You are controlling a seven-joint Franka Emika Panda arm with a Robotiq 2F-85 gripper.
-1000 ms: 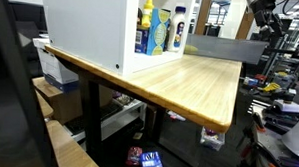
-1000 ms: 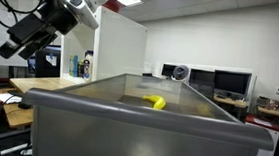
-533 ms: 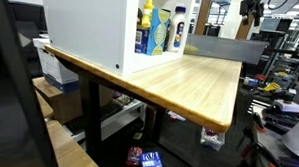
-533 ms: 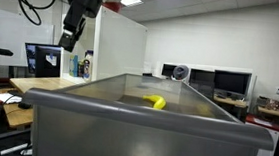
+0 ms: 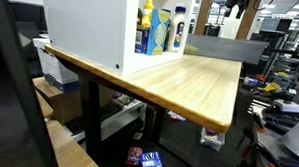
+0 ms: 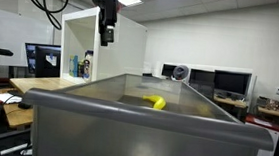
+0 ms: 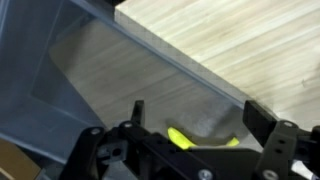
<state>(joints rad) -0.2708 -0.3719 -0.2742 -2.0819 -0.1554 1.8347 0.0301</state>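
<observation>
A yellow curved object [image 6: 155, 102], banana-like, lies on the floor of a large grey translucent bin [image 6: 136, 123]. My gripper [image 6: 106, 42] hangs fingers-down high above the bin, near its table-side edge and in front of the white cabinet. In the wrist view the gripper [image 7: 198, 115] is open, its two black fingers wide apart with nothing between them. Below it I see the yellow object [image 7: 181, 136] through the bin [image 7: 70, 80], partly hidden by the gripper body. In an exterior view only the dark arm [image 5: 235, 4] shows at the top edge.
A tall white open cabinet [image 5: 91, 26] stands on the wooden table [image 5: 195, 80], with a yellow-capped bottle [image 5: 146, 28] and a blue-capped white bottle [image 5: 178, 29] inside. Monitors [image 6: 229, 83] line the back desks. Boxes and clutter lie under and beside the table.
The arm has swung across from the side toward the cabinet and bin. The gripper has turned from a slant to point straight down. It has stayed open and empty.
</observation>
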